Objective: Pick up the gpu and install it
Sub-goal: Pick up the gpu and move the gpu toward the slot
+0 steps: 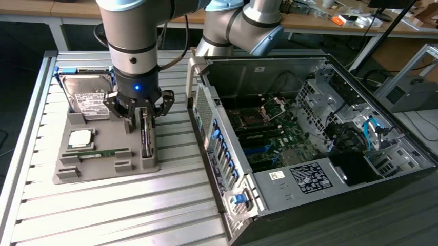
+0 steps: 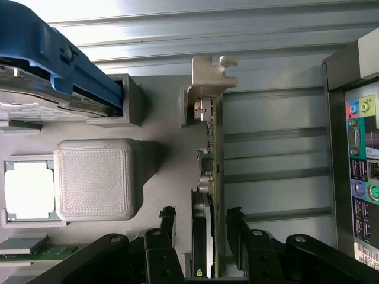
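Observation:
The gpu (image 1: 145,134) is a thin dark card standing on edge in a slot of the grey holder tray (image 1: 102,171), left of the computer case in the exterior view. In the wrist view the gpu (image 2: 208,171) runs lengthwise, with its silver end bracket (image 2: 207,77) at the far end. My gripper (image 1: 141,114) is lowered over the card's near end and is open. The gripper (image 2: 201,214) straddles the card: one black finger (image 2: 168,220) stands clear of it, and the other finger (image 2: 235,222) is close to its opposite face.
On the same tray are a hard drive (image 1: 85,95) in a blue carrier, a processor (image 1: 81,137) and a green memory stick (image 1: 96,152). The open computer case (image 1: 383,154) lies to the exterior view's right, with its motherboard (image 1: 274,138) exposed. The case's rear ports (image 2: 361,148) are beside the tray.

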